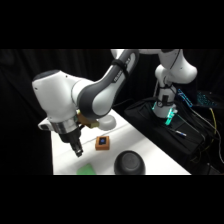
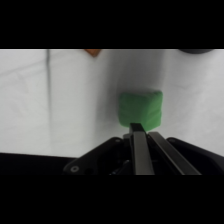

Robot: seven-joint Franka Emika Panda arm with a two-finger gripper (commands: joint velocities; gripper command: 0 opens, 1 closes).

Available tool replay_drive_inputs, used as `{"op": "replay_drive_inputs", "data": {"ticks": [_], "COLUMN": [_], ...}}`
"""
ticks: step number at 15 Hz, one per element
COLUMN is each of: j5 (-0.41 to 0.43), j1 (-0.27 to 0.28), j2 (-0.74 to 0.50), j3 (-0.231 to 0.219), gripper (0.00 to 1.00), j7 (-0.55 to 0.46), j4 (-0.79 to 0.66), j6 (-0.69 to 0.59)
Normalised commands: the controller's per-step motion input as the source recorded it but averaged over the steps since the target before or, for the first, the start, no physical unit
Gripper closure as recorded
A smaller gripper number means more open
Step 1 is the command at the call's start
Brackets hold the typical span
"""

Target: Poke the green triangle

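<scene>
With its fingers pressed together into one tip, the gripper [image 2: 137, 129] hovers above the green triangle [image 2: 140, 108] at the table's [image 1: 150, 150] near edge, so the approach looks nearly done and the next move calls for a short, straight descent.

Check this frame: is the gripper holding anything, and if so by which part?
Nothing is held. The gripper is shut with nothing between its fingers, above the green triangle, which lies flat on the table.
</scene>
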Motion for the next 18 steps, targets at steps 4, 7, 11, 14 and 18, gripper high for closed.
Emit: {"op": "replay_drive_inputs", "data": {"ticks": [4, 7, 11, 14, 18], "j5": [0.105, 0.151, 0.171, 0.148, 0.059], "j1": [-0.023, -0.064, -0.082, -0.067, 0.013], "j2": [0.36, 0.38, 0.36, 0.31, 0.02], "j3": [0.058, 0.096, 0.122, 0.115, 0.017], "gripper": [0.97, 0.97, 0.97, 0.97, 0.98], "j7": [-0.07, -0.11, -0.11, -0.1, 0.03], "j4": [0.36, 0.44, 0.42, 0.33, 0.05], "j6": [0.14, 0.07, 0.02, -0.04, -0.05]}}
